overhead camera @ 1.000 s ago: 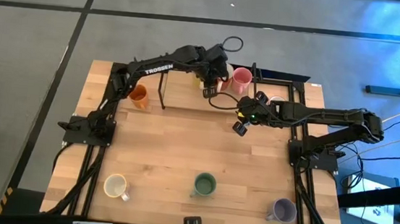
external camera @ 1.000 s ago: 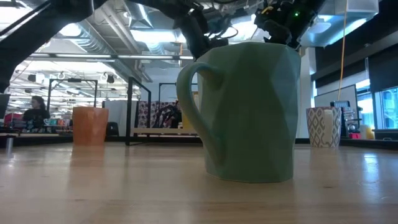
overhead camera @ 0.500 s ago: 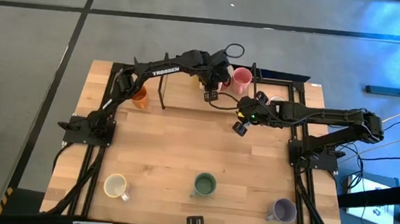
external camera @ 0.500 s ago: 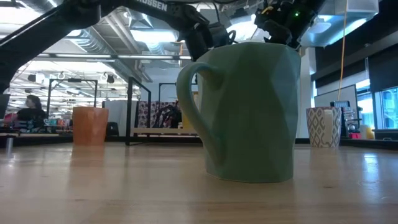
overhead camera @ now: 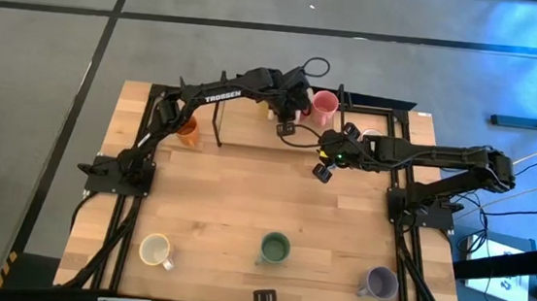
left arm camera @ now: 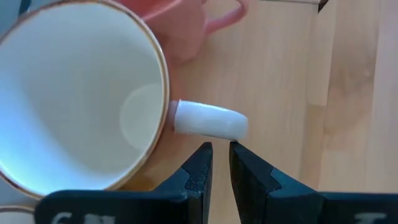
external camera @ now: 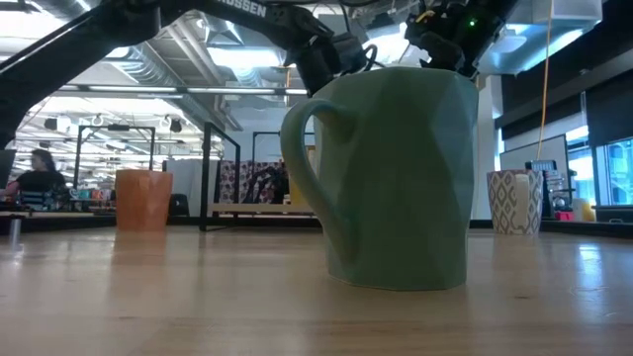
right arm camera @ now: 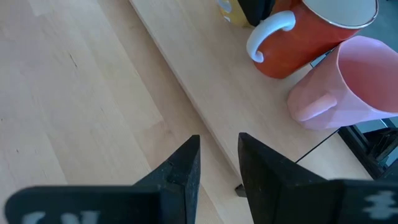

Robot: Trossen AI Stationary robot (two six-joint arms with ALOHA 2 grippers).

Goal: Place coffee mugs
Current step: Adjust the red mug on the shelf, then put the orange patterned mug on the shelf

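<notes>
Wooden desk (overhead camera: 236,182) seen from above carries the mugs in 2 loose rows. At about 10 o'clock on it sits the orange mug (overhead camera: 187,129), half under the left arm. The cream mug (overhead camera: 155,249) stands at 7 o'clock near the front edge.

Moving right, the left arm reaches across the back of the desk to 12 o'clock. The left gripper (left arm camera: 221,155) hangs there over a white-handled mug (left arm camera: 81,93) with a pale inside and a brown rim. Its fingers (left arm camera: 199,165) stand a narrow slit apart, pinching the mug's handle (left arm camera: 210,120). The right wrist view shows this mug's outside as red-orange.

The green mug (overhead camera: 274,249) stands at 6 o'clock, filling the low view. The pink mug (overhead camera: 324,104) is at 1 o'clock, just beside the white-handled mug.

The right gripper (right arm camera: 219,146) hovers over bare wood at about 2 o'clock from the desk's middle, fingers (right arm camera: 180,165) apart and empty. A white mug (overhead camera: 371,137) shows partly under the right arm at 2 o'clock. The lavender mug (overhead camera: 380,282) stands at 5 o'clock.
</notes>
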